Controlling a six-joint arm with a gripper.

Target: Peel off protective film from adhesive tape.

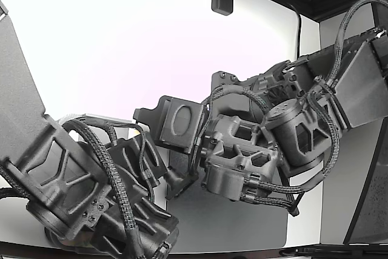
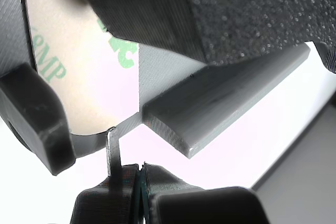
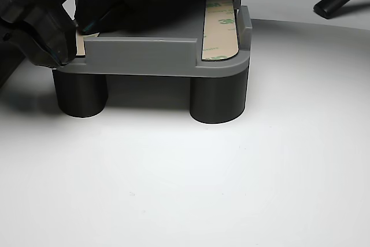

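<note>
From above and behind, I see mostly my own dark grey body. My arm [image 1: 315, 89] reaches in from the exterior view's right, wrapped in braided black cables [image 1: 270, 195], ending in a blocky wrist housing [image 1: 239, 162] near the centre. A second arm [image 1: 79, 180] fills the lower part of the exterior view's left, its own cables looping over ribbed shells. Between them sits a flat square module with an oval recess [image 1: 179, 122]. Beneath lies a grey mat [image 1: 236, 228] on a bright white table [image 1: 109, 47]. My claw's fingertips are hidden under the wrist, but the wrist view shows them nearly closed
</note>
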